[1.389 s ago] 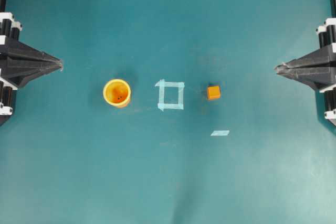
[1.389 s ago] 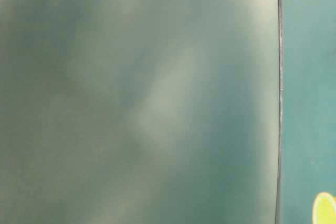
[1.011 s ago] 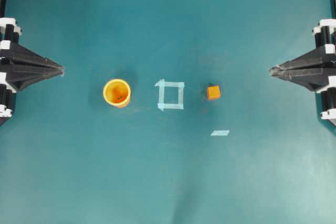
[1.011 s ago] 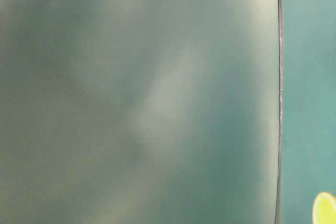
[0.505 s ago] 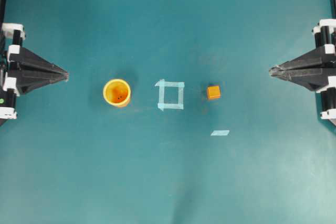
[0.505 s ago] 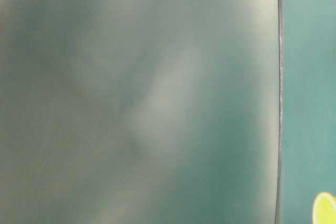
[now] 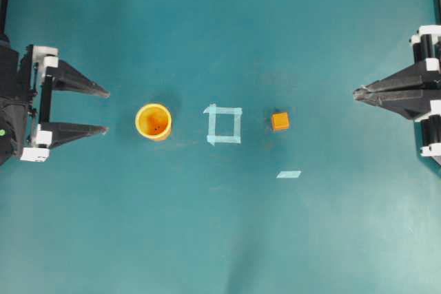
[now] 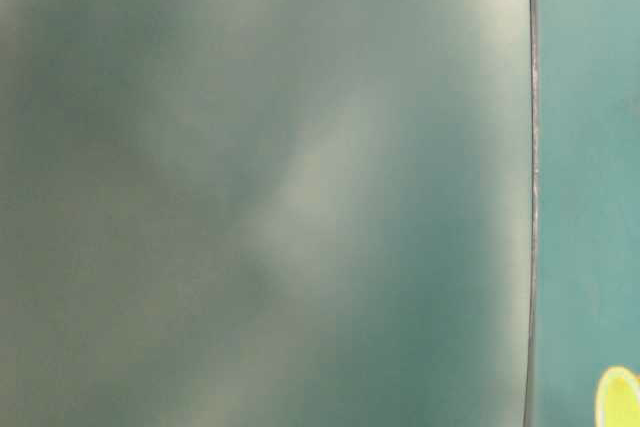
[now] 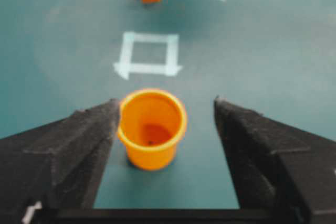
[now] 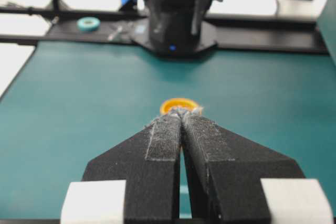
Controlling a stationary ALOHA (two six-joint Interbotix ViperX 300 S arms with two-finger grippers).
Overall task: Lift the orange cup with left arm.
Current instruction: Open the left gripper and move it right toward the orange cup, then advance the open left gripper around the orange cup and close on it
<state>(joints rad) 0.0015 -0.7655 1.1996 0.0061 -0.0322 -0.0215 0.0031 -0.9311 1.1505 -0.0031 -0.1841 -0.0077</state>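
The orange cup [image 7: 153, 121] stands upright on the teal table, left of a tape square. In the left wrist view the orange cup [image 9: 151, 128] sits just ahead of the fingertips, nearer the left finger [image 9: 79, 145]. My left gripper [image 7: 107, 111] is open, its two black fingers spread wide, a short way left of the cup and touching nothing. My right gripper [image 7: 357, 93] is shut and empty at the far right edge. From the right wrist view only the rim of the orange cup [image 10: 179, 104] shows beyond the right gripper [image 10: 181, 112].
A light tape square [image 7: 224, 124] lies mid-table, with a small orange cube [image 7: 280, 121] to its right and a tape strip [image 7: 289, 174] below that. The table-level view is mostly a blurred grey-green surface [image 8: 260, 187]; a yellow rim [image 8: 620, 399] peeks in at its bottom right.
My left gripper has gone from shut to wide open and moved right, closer to the cup. The right gripper, the cup and the cube have stayed put.
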